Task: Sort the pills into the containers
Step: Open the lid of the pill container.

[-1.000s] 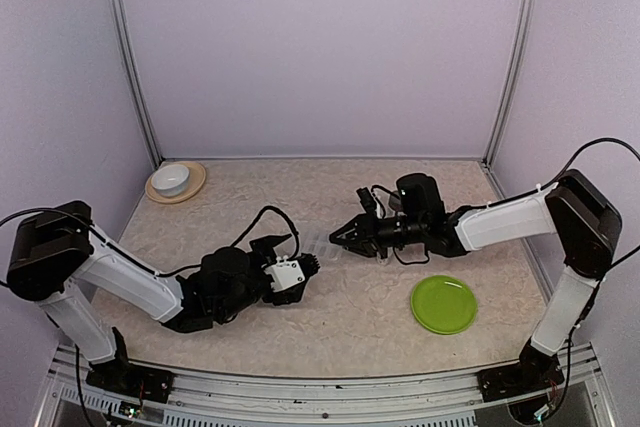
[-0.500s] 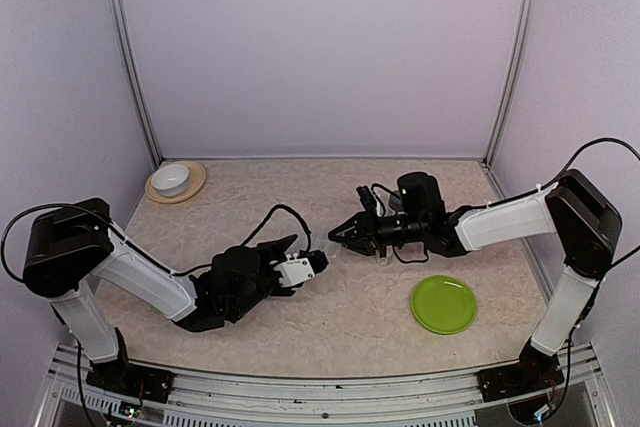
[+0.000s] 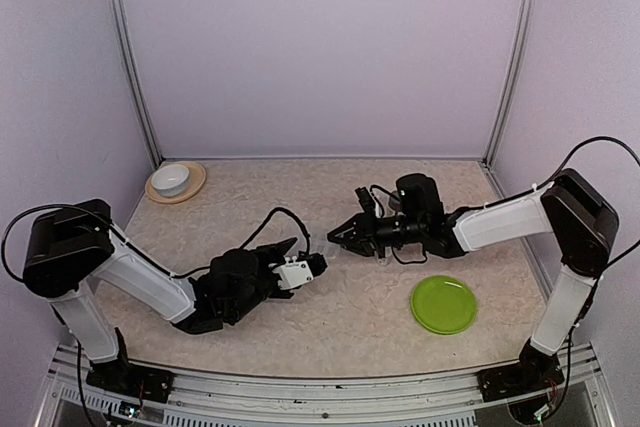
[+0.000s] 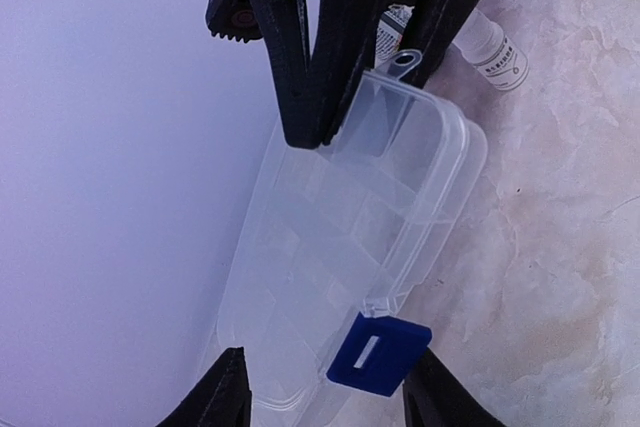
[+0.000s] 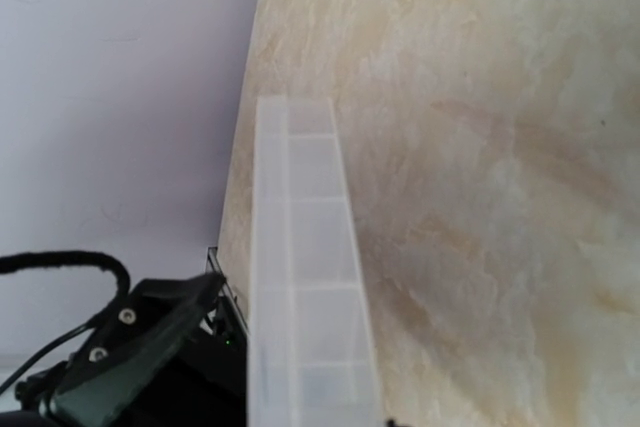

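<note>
The container, a flat clear compartment box (image 4: pixel 350 237) with a dark blue latch (image 4: pixel 378 352), hangs above the table between the two grippers (image 3: pixel 324 247). My right gripper (image 3: pixel 337 235) is shut on its far end; its black fingers (image 4: pixel 300 87) clamp the box in the left wrist view. The right wrist view shows the box edge-on (image 5: pixel 305 277). My left gripper (image 4: pixel 328 394) is open, its jaws on either side of the near end by the latch, also in the top view (image 3: pixel 316 265). No pills show.
A small white bottle (image 4: pixel 492 50) lies on the table behind the right gripper. A green plate (image 3: pixel 443 304) sits at the front right. A white bowl on a tan plate (image 3: pixel 175 180) sits at the back left. The left arm (image 5: pixel 130 347) shows beyond the box.
My left gripper has moved right and forward up to the near end of the box. The right gripper and box have hardly moved.
</note>
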Available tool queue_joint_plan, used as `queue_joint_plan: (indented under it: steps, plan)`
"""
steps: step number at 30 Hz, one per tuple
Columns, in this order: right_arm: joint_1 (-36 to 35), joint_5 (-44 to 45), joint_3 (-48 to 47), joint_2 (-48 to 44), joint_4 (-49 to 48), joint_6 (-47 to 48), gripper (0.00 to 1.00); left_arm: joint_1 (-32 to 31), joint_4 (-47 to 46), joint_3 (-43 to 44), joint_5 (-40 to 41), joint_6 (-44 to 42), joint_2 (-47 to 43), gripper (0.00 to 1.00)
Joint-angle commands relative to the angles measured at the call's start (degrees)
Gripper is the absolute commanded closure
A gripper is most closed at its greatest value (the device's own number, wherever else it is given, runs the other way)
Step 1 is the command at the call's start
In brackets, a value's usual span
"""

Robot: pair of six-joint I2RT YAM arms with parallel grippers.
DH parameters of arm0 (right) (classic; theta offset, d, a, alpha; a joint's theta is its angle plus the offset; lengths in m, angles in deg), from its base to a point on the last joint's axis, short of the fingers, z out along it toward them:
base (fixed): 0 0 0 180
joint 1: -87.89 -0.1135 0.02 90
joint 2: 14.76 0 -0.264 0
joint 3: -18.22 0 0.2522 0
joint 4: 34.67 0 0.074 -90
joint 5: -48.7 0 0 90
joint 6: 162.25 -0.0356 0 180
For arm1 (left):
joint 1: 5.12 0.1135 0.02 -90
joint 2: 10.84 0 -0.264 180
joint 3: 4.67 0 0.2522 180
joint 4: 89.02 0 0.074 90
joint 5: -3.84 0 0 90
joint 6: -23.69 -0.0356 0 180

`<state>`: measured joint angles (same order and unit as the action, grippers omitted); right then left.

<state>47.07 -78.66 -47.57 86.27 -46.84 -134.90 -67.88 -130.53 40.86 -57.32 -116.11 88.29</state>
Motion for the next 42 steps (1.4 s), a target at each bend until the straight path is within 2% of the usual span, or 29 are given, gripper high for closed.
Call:
queue_joint_plan:
  steps: [1, 15, 23, 29, 38, 42]
  plan:
    - [-0.1, -0.9, -0.7, 1.9, 0.1, 0.3, 1.00, -0.7, -4.4, -0.6, -0.4, 0.0, -2.4, 0.48]
    - [0.4, -0.9, -1.0, 2.4, 0.6, 0.5, 1.00, -0.9, -4.3, -0.9, -2.2, -0.1, -2.4, 0.50]
    - [0.3, -1.0, -0.9, 2.6, 0.6, 0.5, 1.00, -0.9, -0.4, -0.2, -6.2, -0.7, -2.5, 0.65]
    - [0.4, -1.1, -0.9, 2.5, 0.6, 0.6, 1.00, -0.9, 2.9, 0.4, -8.7, -0.3, -2.6, 0.66]
    - [0.4, -1.2, -0.6, 2.6, 0.5, 0.6, 1.00, -0.2, 5.2, 1.7, -8.2, 0.7, -2.1, 0.79]
    - [0.4, -1.3, -0.5, 2.4, 0.3, 0.5, 1.00, -0.3, 4.6, 1.8, -6.8, 0.8, -1.8, 0.82]
